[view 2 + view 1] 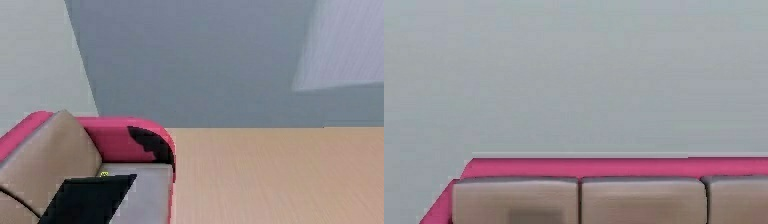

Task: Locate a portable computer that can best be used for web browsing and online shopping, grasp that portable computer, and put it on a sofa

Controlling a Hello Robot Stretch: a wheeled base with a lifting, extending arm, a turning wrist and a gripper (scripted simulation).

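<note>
- The portable computer [90, 202] appears as a dark, flat slab with straight edges, low at the arm side view's left, in front of the seat cushion [152, 186] of the pink sofa [108, 127]
- I cannot tell if it lies on the cushion or hangs above it; a small yellow-green dot [103, 173] sits at its far edge
- Of the gripper I cannot tell the state, wide or narrow
- The forward view has the same kind of sofa close ahead, with its pink back [614, 167] under a plain grey wall [574, 70]
- I judge that the computer is stiff and thin, so it will not bend in a grasp, but it is rather heavy for two thin fingers
- Its shell is probably smooth and slippery; a hold at one corner would let it swing and slide out
- The best place to take it is, I think, the middle of one long edge, so that the weight hangs evenly on both sides
- The screen and the hinge are the fragile parts, so pressure belongs on the rim and not on the flat face
- The cushions look soft and should receive it gently, if it is set down flat and well away from the seat's front edge
- A black patch [148, 141] on the sofa's arm I cannot identify
</note>
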